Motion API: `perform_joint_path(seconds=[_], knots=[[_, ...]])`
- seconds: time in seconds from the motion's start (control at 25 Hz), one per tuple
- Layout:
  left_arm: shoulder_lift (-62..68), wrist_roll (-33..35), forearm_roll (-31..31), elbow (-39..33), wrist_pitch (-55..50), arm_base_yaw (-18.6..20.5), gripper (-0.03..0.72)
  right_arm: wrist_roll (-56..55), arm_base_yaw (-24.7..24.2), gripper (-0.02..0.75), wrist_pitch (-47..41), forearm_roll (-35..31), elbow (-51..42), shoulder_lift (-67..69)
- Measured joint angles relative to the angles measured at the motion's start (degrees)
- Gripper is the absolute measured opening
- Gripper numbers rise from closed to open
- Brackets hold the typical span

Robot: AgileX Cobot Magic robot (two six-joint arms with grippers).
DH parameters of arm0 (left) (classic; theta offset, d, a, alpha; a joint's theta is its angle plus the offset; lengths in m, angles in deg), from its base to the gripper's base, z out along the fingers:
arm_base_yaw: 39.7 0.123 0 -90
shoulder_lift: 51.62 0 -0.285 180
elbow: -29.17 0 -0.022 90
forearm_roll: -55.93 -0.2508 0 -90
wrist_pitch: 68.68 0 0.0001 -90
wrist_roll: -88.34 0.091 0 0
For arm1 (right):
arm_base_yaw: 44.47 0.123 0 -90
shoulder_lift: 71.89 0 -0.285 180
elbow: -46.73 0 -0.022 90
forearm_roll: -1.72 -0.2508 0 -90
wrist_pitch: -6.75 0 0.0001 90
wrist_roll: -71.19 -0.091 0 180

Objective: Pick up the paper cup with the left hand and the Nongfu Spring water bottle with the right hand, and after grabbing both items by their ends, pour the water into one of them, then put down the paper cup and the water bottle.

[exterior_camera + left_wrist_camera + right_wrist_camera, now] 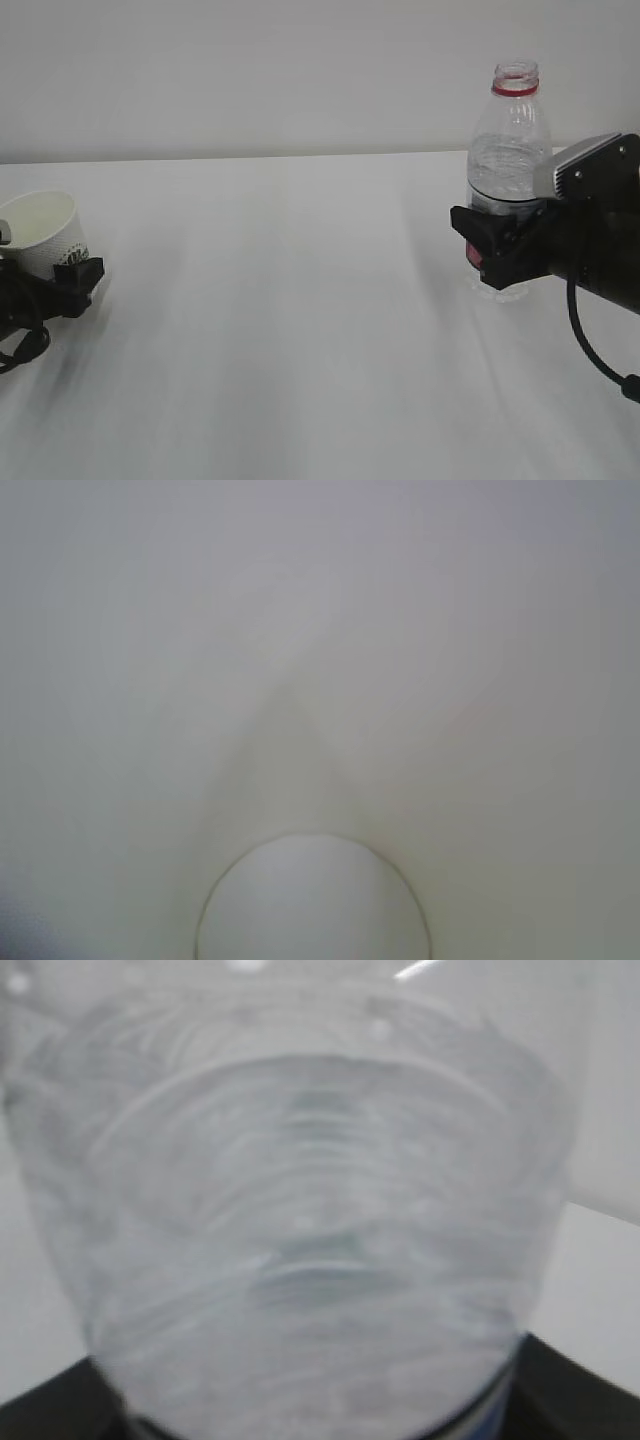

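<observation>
The white paper cup (45, 230) sits at the far left, tilted with its mouth up and to the left, a dark logo on its side. My left gripper (68, 285) is closed around its lower part. The left wrist view is filled by the cup's pale inside (320, 660) and its round bottom (315, 905); the fingers are hidden there. The clear ribbed Nongfu Spring water bottle (510, 140) stands upright at the right, uncapped, with a red neck ring. My right gripper (492, 250) is clamped around its lower half. The bottle (300, 1220) fills the right wrist view. I cannot make out the water.
The white table (300, 340) stretches between the two arms, with a plain pale wall behind it. A black cable (590, 350) hangs under the right arm at the right edge.
</observation>
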Motion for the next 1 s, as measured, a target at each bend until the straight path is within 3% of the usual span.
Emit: perform_joint_path(seconds=[0.36, 0.76, 1.0], knots=[[-5.2, -0.8, -7.9, 0.0, 0.0, 0.0, 0.582, 0.0, 0.0, 0.485, 0.0, -0.2, 0.0, 0.0], [-6.1, -10.3, -24.8, 0.0, 0.0, 0.0, 0.581, 0.1, 0.0, 0.485, 0.0, -0.8, 0.0, 0.0], [-6.1, -13.9, -30.9, 0.0, 0.0, -0.4, 0.581, 0.1, 0.0, 0.485, 0.0, -2.0, 0.0, 0.0]])
